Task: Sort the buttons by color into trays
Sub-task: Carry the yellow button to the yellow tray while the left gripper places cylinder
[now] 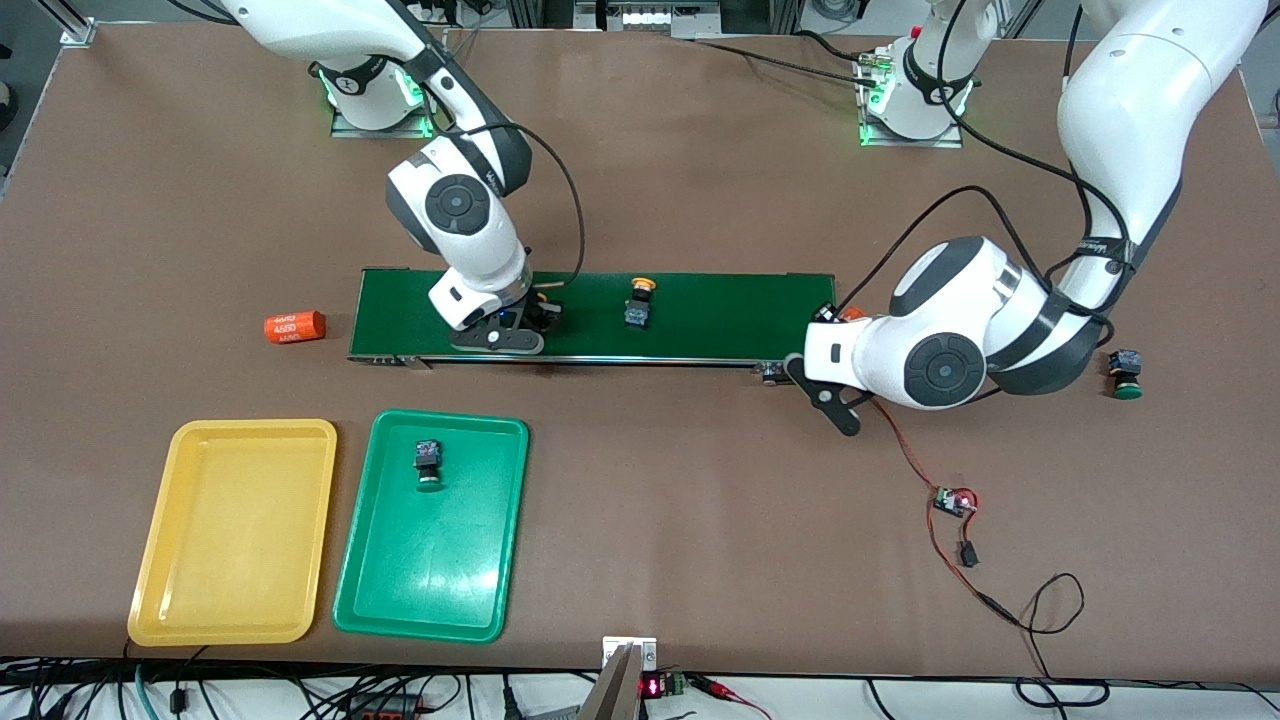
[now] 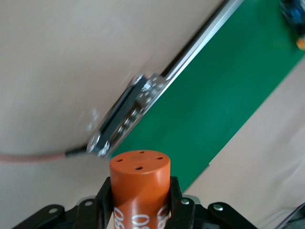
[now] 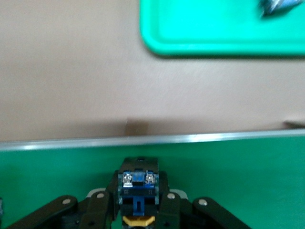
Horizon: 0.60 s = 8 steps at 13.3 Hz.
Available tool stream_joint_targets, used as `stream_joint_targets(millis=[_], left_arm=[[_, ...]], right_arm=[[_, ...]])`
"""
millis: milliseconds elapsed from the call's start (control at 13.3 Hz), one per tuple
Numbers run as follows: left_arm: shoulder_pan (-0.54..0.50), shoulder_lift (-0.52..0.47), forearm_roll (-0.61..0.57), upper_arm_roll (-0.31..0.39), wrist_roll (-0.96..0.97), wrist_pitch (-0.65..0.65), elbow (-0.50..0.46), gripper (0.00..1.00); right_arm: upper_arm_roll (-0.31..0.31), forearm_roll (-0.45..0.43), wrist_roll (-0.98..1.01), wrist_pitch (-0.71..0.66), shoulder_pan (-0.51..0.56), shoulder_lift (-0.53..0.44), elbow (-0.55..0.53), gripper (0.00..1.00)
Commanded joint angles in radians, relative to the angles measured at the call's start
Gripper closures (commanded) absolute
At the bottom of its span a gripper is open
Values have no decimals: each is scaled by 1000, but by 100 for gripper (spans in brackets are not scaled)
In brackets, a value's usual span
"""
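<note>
On the belt (image 1: 600,315), right-arm end: the right tool (image 1: 525,322) is closed on a yellow button (image 3: 138,191), seen dark-bodied between its fingers in the right wrist view.
Orange cylinder (image 1: 295,326): lies on the tabletop (image 1: 700,520) just off that end of the belt; not part of the sort.
Yellow tray (image 1: 160,540): nearer the camera than the belt, nothing in it.
Green tray (image 1: 480,540): beside the yellow one, holding one green button (image 1: 428,465).
Risk, carry: the grip looks narrow; the button could twist or drop during the lift, or land in the green tray, which lies closer.
Mid-belt: a second yellow button (image 1: 640,302) waits.
Left tool (image 2: 140,210): at the belt's other end, gripping a second orange cylinder (image 2: 140,183).
Risk, left arm: setting it on the belt could crowd the buttons.
Off the belt, left-arm end: another green button (image 1: 1127,375) on the tabletop.
</note>
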State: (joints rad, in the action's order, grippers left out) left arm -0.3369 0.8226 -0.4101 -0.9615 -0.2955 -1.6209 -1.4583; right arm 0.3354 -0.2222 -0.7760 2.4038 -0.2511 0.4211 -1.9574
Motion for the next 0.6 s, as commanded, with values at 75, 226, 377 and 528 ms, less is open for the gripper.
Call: stream_joint_targets(millis=[75, 226, 377, 528], left_arm=[[-24, -23, -6, -31, -304, -186, -170, 95], [-27, -91, -38, -57, -326, -290, -284, 97], [-14, -134, -74, -65, -330, -416, -364, 97], [24, -140, -107, -65, -329, -453, -392, 95]], right_arm=[[-44, -9, 156, -181, 50, -39, 135, 82], [-99, -5, 242, -207, 70, -35, 182, 82], [-169, -3, 366, -201, 90, -24, 204, 82], [-240, -5, 479, -195, 127, -4, 213, 82]])
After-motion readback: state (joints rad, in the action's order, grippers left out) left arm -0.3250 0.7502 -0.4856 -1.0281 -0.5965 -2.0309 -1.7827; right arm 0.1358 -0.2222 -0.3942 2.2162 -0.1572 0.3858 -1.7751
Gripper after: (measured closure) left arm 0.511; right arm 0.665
